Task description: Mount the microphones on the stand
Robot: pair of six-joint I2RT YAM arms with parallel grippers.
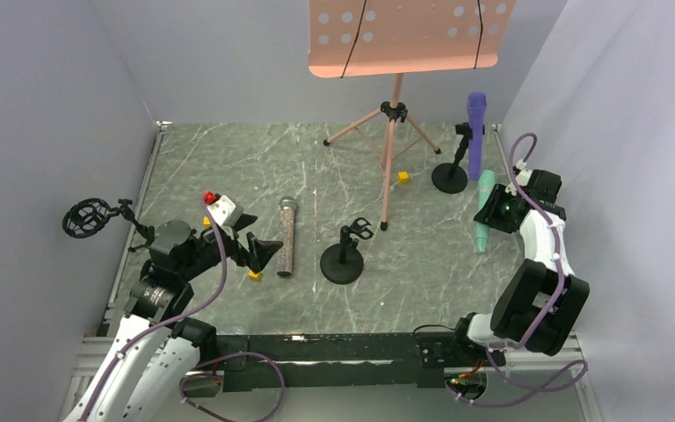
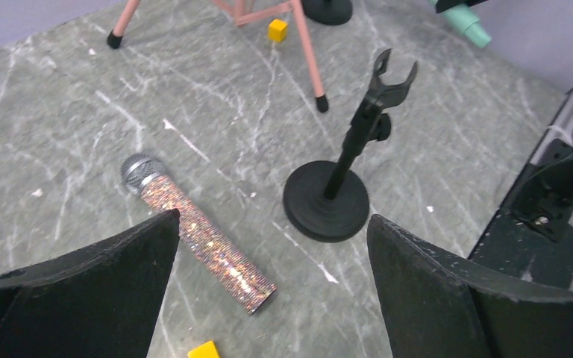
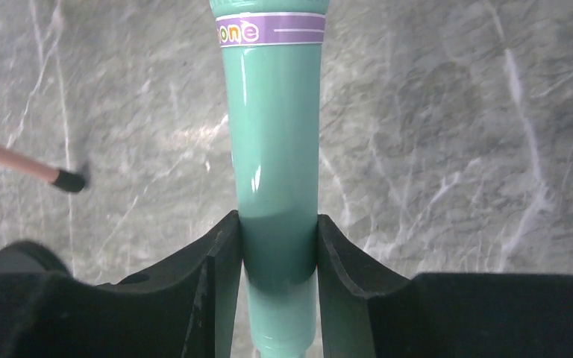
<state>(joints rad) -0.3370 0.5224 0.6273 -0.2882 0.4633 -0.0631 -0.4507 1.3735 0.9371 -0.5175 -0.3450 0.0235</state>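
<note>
The purple microphone [image 1: 475, 130] stands upright in a black desk stand [image 1: 449, 178] at the back right. My right gripper [image 1: 502, 209] is shut on the mint-green microphone [image 1: 484, 211], gripping its lower body [image 3: 280, 149] just above the table; in the right wrist view the gripper [image 3: 278, 224] clamps it from both sides. The glittery pinkish-brown microphone [image 1: 287, 236] lies flat on the table, silver head pointing away. My left gripper [image 1: 259, 251] is open and empty just left of it. In the left wrist view the gripper [image 2: 272, 218] hovers over that microphone [image 2: 201, 239]. An empty black stand [image 1: 343, 259] with an open clip [image 2: 389, 78] stands right of it.
A pink music stand [image 1: 409, 35] on a tripod [image 1: 393, 132] stands at the back centre, one foot [image 3: 69, 180] near the mint microphone. Small yellow cubes lie at the back [image 1: 402, 177] and near my left gripper [image 1: 254, 275]. A black shock mount [image 1: 83, 217] sits at the left wall.
</note>
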